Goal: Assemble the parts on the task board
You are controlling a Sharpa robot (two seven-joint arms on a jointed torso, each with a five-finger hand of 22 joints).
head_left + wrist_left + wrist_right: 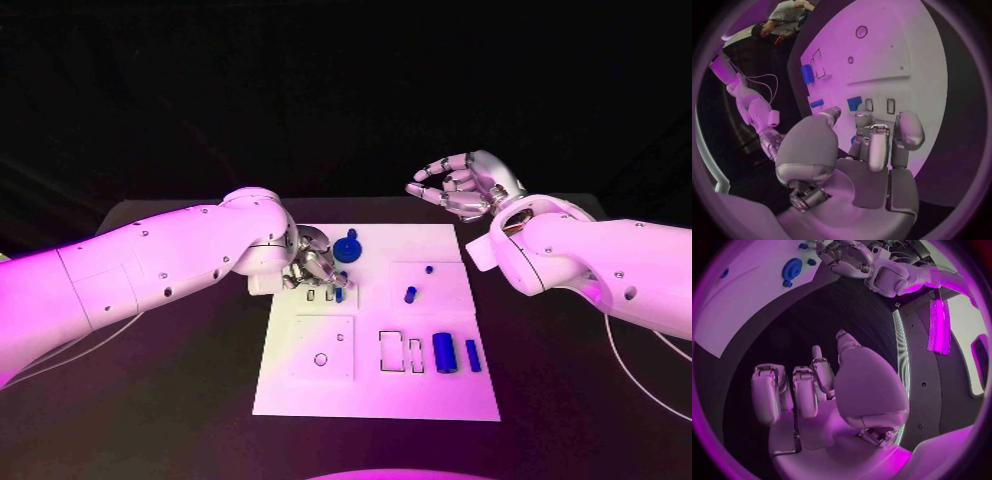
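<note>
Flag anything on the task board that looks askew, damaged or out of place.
Nothing stands out. The task board lies flat and square on the table, its blue parts lie tidy, and the left robot hand hovers over its far left corner.

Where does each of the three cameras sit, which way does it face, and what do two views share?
Head view: on the robot's head, looking down at the task board; both arms show, left hand at the board's far left, right hand raised beyond it.
Left wrist view: behind the left hand, facing the board.
Right wrist view: behind the right hand, facing table and board.
Shared: the round blue part.
</note>
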